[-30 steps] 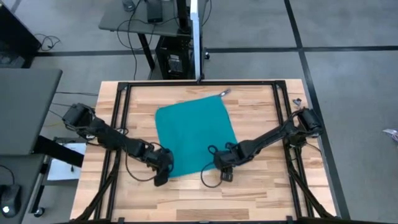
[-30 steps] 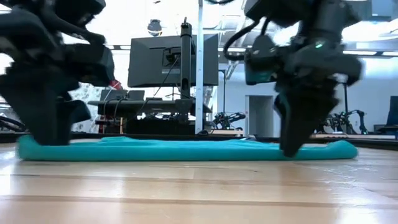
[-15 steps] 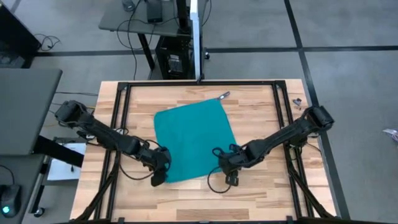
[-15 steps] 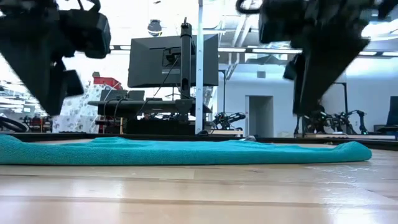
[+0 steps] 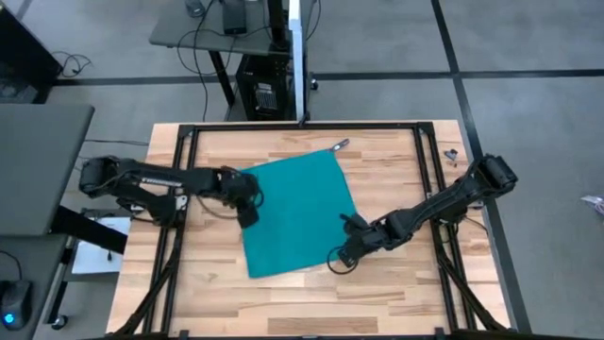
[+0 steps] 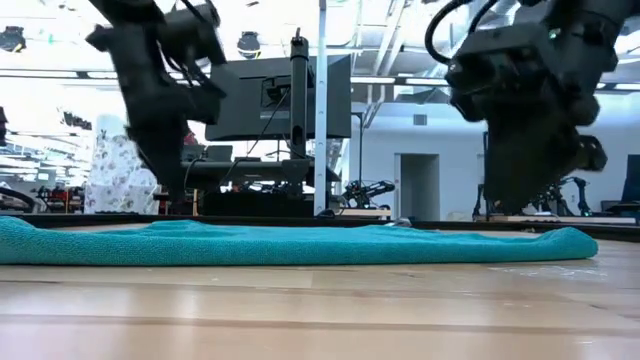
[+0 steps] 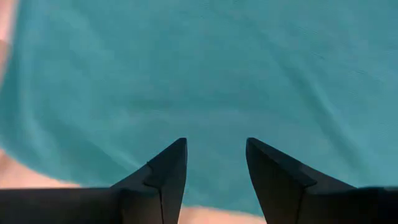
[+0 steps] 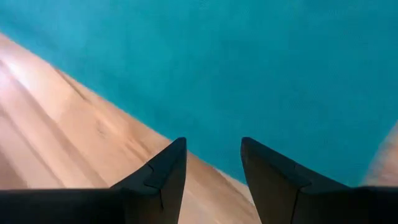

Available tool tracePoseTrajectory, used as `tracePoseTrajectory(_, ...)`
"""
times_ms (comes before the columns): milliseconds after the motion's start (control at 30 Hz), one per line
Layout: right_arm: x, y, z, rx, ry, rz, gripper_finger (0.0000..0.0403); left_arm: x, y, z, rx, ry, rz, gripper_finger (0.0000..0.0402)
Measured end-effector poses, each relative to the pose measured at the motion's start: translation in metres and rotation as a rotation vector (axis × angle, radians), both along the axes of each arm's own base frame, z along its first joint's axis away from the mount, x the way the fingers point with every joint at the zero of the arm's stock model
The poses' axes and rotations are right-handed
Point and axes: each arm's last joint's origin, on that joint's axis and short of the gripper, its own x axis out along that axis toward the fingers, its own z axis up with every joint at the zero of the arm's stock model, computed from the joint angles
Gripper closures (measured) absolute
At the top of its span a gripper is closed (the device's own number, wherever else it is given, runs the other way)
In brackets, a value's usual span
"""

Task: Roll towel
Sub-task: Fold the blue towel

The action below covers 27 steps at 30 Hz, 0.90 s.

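- The towel (image 5: 295, 215) lay flat and unrolled mid-table (no turn visible, though its near edge was hard to judge).
- Left gripper (image 5: 248, 210) and right gripper (image 5: 351, 247) hovered part-open, holding nothing; all rolling remained.

The towel (image 5: 297, 213) is a plain teal cloth, spread out flat and unrolled on the wooden table, a little left of the middle of the overhead frame. It sits skewed, its corners turned slightly out of line with the table's edges, one corner reaching toward the upper middle. From table height it (image 6: 290, 243) shows as a long, low strip across the frame, with a soft, slightly rumpled edge.
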Motion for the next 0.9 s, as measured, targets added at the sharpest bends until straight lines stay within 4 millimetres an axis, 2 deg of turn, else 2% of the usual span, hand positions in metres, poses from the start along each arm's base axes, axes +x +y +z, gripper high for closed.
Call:
tracePoseTrajectory(200,0.008,0.010,-0.021,0.023,-0.015,-0.006,0.0255,0.002,0.037,-0.017,0.019,0.057,0.010,0.0251)
tracePoseTrajectory(367,0.013,0.012,-0.038,0.033,0.022,-0.043,0.0255,0.005,0.046,-0.043,-0.070,0.164,0.006,0.0251)
tracePoseTrajectory(467,0.012,0.012,-0.040,0.018,0.038,-0.009,0.0255,0.004,0.045,-0.053,-0.110,0.236,0.030,0.0251)
tracePoseTrajectory(567,0.010,0.009,-0.038,-0.001,0.067,0.015,0.0255,0.003,0.039,-0.053,-0.121,0.256,0.069,0.0251)
tracePoseTrajectory(700,0.005,-0.001,-0.036,-0.037,0.127,0.032,0.0255,-0.003,0.025,-0.042,-0.151,0.246,0.135,0.0251)
tracePoseTrajectory(900,0.001,-0.023,-0.029,-0.083,0.201,0.150,0.0255,-0.008,0.001,-0.028,-0.206,0.219,0.277,0.0251)
